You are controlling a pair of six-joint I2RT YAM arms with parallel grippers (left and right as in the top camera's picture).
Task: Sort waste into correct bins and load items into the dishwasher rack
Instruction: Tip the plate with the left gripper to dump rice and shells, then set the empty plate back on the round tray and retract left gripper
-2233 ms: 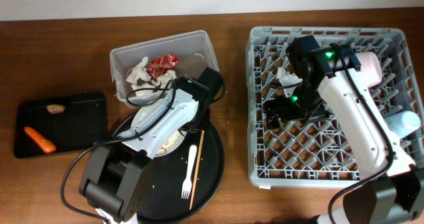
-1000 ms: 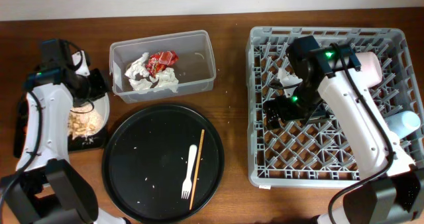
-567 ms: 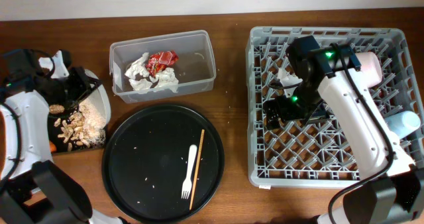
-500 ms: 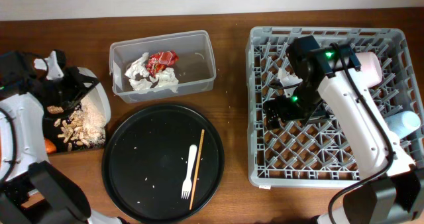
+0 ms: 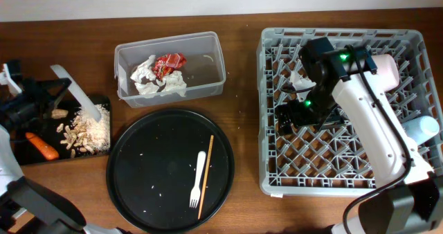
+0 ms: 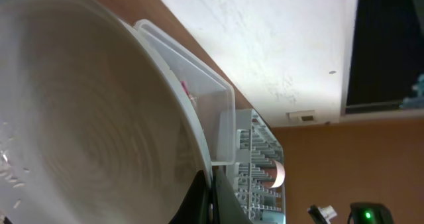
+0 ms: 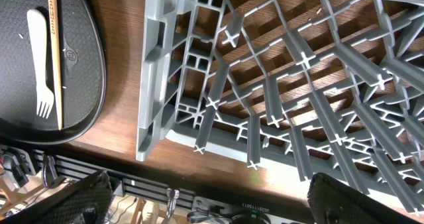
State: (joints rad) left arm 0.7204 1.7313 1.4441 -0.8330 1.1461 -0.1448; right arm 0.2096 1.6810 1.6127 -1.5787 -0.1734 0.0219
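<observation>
A white plate [image 6: 79, 118] fills the left side, with a few pale crumbs [image 6: 9, 168] on its lower left. Dark fingers [image 6: 225, 204] pinch its rim. Beyond it are the clear tub [image 6: 211, 111], the grey rack [image 6: 255, 181] and a white wall [image 6: 265, 38].

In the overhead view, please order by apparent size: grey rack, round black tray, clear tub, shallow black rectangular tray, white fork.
1. grey rack
2. round black tray
3. clear tub and shallow black rectangular tray: they look alike, and the tray is partly covered, so they are not ranked.
4. white fork
</observation>
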